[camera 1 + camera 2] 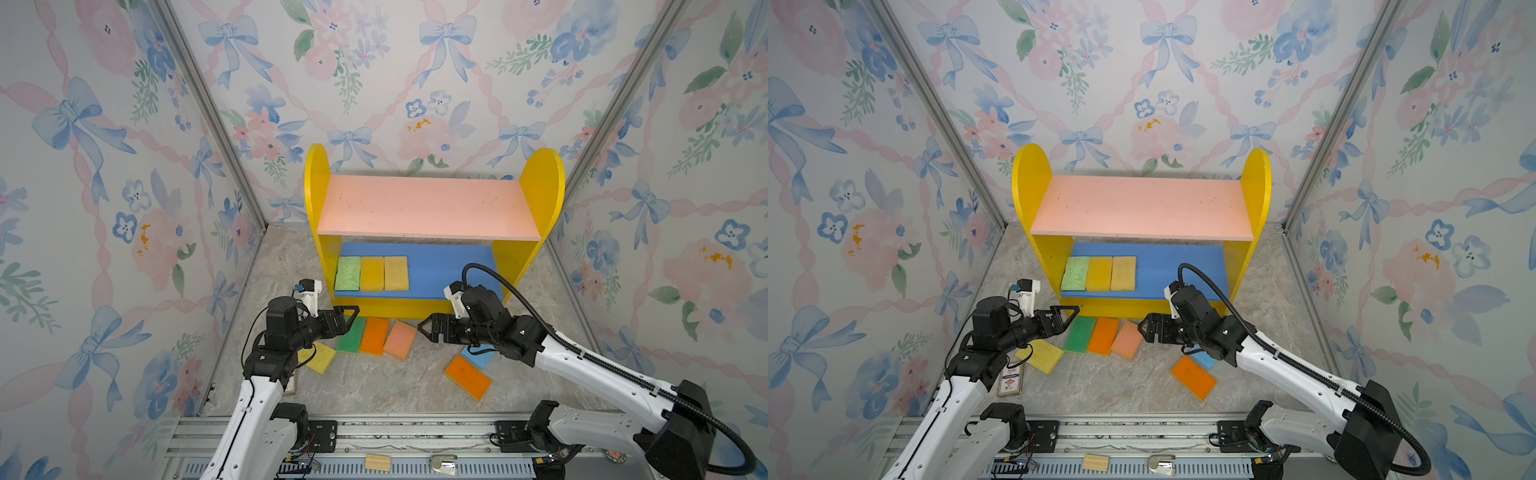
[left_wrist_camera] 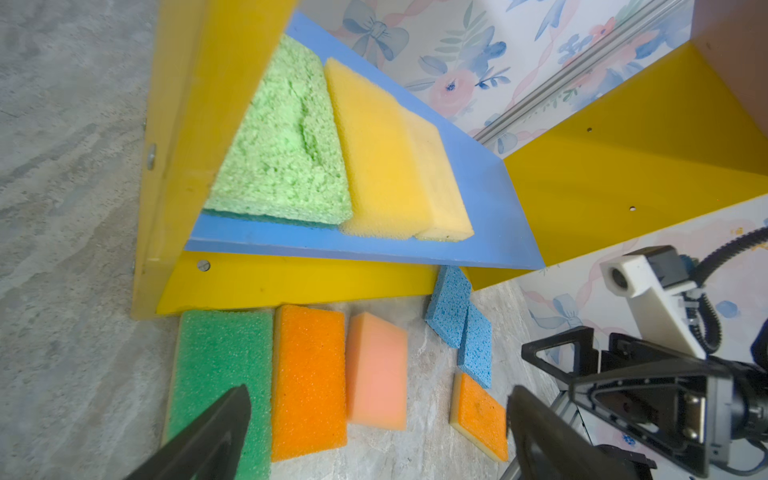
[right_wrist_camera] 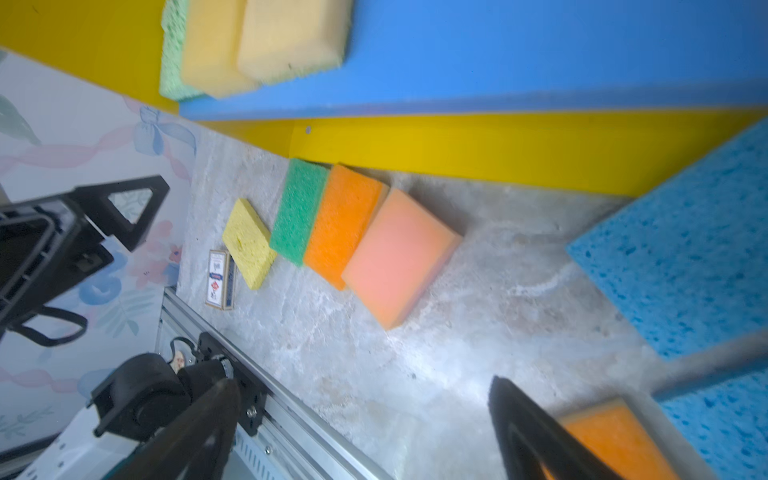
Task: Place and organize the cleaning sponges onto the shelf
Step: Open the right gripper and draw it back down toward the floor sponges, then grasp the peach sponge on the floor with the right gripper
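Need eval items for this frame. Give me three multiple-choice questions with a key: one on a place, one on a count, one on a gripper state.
1. On the shelf's lower board, the sponges sit, in both top views, at:
A the left end; B the middle; C the right end.

2. Sponges on the shelf:
A two; B three; C five.

3. The right gripper is:
A shut on a sponge; B shut, empty; C open, empty.

Key:
1 A, they line up against the left side panel.
2 B, a green, an orange-yellow and a pale yellow one lie side by side.
3 C, its fingers stand wide apart in the right wrist view, with nothing between them.
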Available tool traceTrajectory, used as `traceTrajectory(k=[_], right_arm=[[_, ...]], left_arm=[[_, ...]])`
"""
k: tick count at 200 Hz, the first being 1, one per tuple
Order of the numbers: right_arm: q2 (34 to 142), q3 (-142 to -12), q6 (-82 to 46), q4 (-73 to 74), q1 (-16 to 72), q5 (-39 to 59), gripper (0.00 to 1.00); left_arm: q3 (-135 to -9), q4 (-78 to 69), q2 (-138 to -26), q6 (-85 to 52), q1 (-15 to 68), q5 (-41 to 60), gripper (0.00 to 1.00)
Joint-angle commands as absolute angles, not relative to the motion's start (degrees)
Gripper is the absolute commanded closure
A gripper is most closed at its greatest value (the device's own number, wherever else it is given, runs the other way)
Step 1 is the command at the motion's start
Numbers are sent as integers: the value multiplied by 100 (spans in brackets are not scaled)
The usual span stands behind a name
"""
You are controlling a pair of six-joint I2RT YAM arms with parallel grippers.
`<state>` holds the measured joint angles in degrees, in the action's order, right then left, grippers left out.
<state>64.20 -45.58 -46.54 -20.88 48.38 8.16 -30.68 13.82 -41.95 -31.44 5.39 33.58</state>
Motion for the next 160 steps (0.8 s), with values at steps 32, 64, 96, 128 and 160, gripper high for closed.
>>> traceTrajectory(k=[32,64,96,128,160], right_arm=[[7185,-3517,-5971,-32,5361,503,13],[8066,-3750,-6049,448,5344,588,24],[8660,-3914,-6172,692,5274,593,38],[9052,-4033,-6212,921,5221,599,48],[9305,-4071,-6275,1113,5198,637,60]], left_arm=[[-3051,1362,-4478,-2996,894,3626,2],[-3049,1362,-4455,-3004,1033,3569,2],[-3049,1362,-4444,-3005,1049,3548,2],[-3047,1363,-4482,-3012,1055,3537,2],[-3045,1362,-4482,-3014,1063,3546,2]])
